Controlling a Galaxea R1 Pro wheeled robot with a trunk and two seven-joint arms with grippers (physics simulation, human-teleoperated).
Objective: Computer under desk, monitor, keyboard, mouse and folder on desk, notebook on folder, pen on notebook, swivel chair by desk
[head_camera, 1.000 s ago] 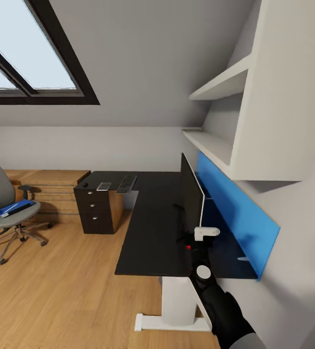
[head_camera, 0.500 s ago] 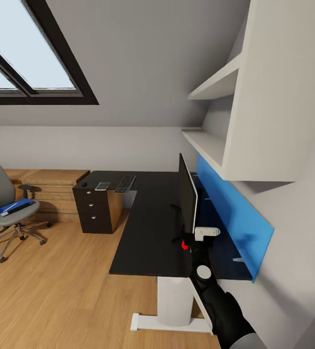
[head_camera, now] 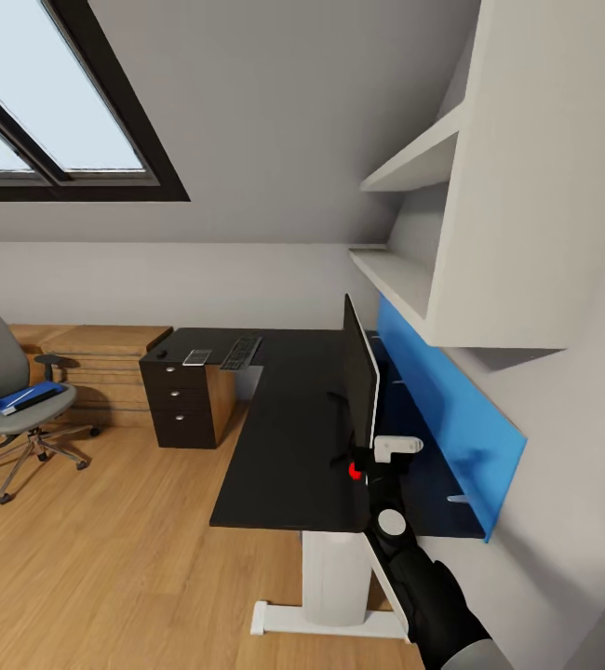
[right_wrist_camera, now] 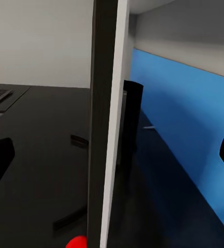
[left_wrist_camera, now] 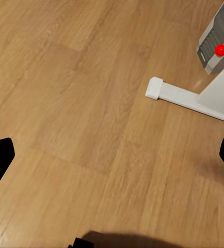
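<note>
So I'm parked at the end of the counter [head_camera: 284, 447] in the bedroom, looking down its long black top. The monitor [head_camera: 360, 377] stands on it, seen edge-on, with its red dot at the near lower corner. My right hand [head_camera: 377, 458] is up at that near edge of the screen — from the right wrist view, the monitor [right_wrist_camera: 106, 119] runs straight between my two fingertips, which sit wide apart, so that hand is open around the edge and I can't tell if it's touching anything.

My left hand [left_wrist_camera: 112, 160] hangs over the wood floor, fingers spread wide, holding nothing. In that view I can see the counter's white foot bar [left_wrist_camera: 166, 92] and, beyond it, the computer [left_wrist_camera: 219, 39] with its red light.

Far end of the counter: the keyboard [head_camera: 243, 352], then the notebook [head_camera: 197, 356] beside it, then the mouse [head_camera: 162, 354] — all sitting above a dark drawer unit [head_camera: 180, 405]. The swivel chair [head_camera: 14, 400] is well apart from the counter, with the folder [head_camera: 28, 397] lying on its seat.
</note>
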